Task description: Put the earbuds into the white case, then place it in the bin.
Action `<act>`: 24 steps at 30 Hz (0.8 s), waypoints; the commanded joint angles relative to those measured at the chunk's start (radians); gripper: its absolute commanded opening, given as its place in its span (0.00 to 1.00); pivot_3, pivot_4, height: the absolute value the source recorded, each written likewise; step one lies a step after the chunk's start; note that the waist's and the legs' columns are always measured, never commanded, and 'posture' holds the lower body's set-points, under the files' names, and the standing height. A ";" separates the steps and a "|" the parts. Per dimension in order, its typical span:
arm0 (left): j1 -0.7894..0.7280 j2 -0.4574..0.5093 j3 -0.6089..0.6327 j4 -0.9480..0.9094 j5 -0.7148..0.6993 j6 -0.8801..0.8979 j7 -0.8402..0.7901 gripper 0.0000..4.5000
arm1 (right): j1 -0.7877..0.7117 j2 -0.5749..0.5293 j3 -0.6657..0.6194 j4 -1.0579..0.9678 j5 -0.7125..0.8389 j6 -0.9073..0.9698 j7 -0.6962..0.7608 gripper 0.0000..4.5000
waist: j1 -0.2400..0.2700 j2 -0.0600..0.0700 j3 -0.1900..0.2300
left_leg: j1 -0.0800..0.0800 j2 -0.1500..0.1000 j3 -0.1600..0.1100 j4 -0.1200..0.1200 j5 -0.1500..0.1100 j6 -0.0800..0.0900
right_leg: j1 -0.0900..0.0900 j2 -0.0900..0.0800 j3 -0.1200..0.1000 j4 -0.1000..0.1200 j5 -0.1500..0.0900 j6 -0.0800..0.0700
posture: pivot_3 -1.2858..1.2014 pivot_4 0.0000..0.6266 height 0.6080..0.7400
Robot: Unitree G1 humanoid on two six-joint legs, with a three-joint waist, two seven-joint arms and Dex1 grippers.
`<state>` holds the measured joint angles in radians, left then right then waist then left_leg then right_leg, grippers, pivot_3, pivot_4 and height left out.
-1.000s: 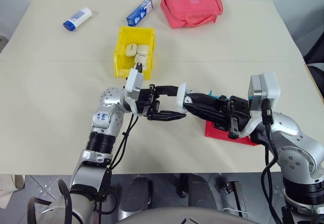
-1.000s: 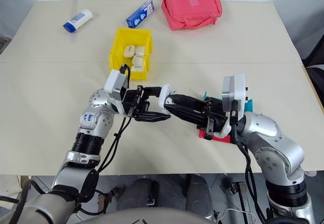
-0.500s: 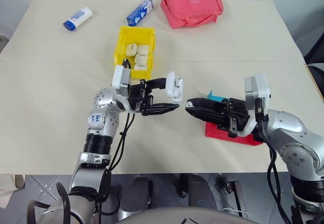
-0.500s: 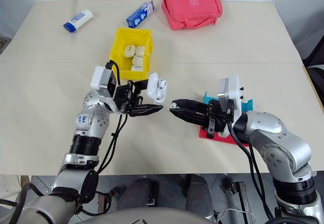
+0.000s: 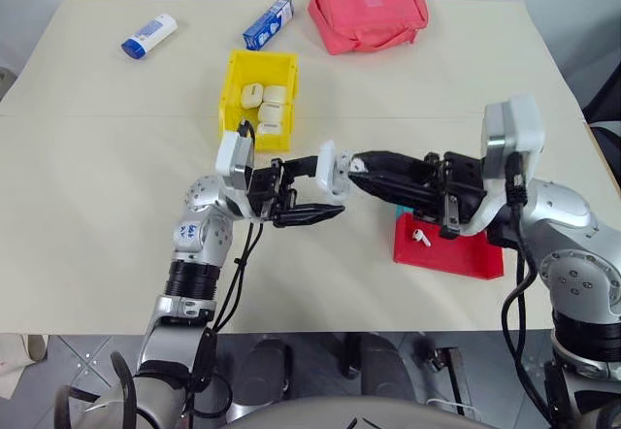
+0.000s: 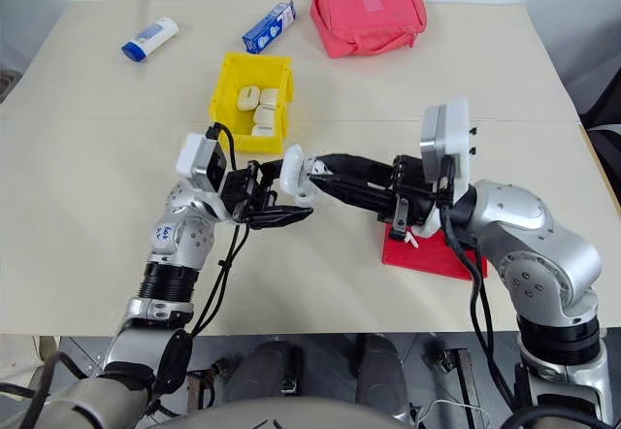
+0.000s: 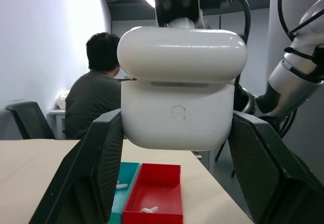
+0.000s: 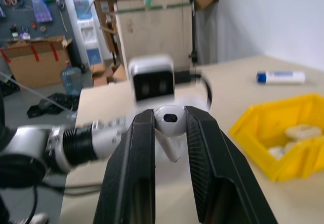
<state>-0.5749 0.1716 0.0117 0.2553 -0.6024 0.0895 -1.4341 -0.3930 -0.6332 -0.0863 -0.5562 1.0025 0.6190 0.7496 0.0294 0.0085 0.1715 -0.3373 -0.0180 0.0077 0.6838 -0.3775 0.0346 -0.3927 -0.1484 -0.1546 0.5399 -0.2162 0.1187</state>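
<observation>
Inside yellow bin [image 5: 233, 99]: 4 cream cases [image 5: 273, 112]; tray [image 5: 456, 254]: 1 earbud [image 5: 420, 238].

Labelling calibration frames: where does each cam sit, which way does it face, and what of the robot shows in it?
Left and right eye: on the head, looking forward and down at the table; both arms show.
Left wrist: looks along the left gripper at the white case it clamps.
Right wrist: looks along the right gripper at the earbud it pinches, with the left arm behind.
Shared: the bin in the eye and right wrist views; the red tray in the eye and left wrist views.
</observation>
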 commanded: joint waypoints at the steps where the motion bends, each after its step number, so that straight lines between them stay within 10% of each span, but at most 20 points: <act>1: -0.003 -0.007 -0.004 0.002 -0.017 -0.001 -0.014 0.61 | -0.018 0.013 -0.011 -0.036 0.025 0.000 -0.011 0.11 | -0.001 0.000 0.000 | 0.000 0.000 0.000 0.000 0.000 0.000 | 0.000 0.000 0.000 0.000 0.000 0.000 | 0.52 0.24 1.00; 24: -0.030 -0.014 0.005 0.002 -0.024 0.024 -0.012 0.61 | 0.080 0.097 0.075 0.010 -0.067 -0.034 0.026 0.11 | -0.002 0.000 0.000 | 0.000 0.000 0.000 0.000 0.000 0.000 | 0.000 0.000 0.000 0.000 0.000 0.000 | 0.52 0.24 1.00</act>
<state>-0.5919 0.1602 0.0136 0.2936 -0.6016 0.1111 -1.4494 -0.3267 -0.5391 -0.0087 -0.5443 0.9488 0.5903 0.7687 0.0276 0.0085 0.1714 -0.3375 -0.0181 0.0079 0.6838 -0.3775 0.0348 -0.3929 -0.1482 -0.1547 0.5400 -0.2162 0.1187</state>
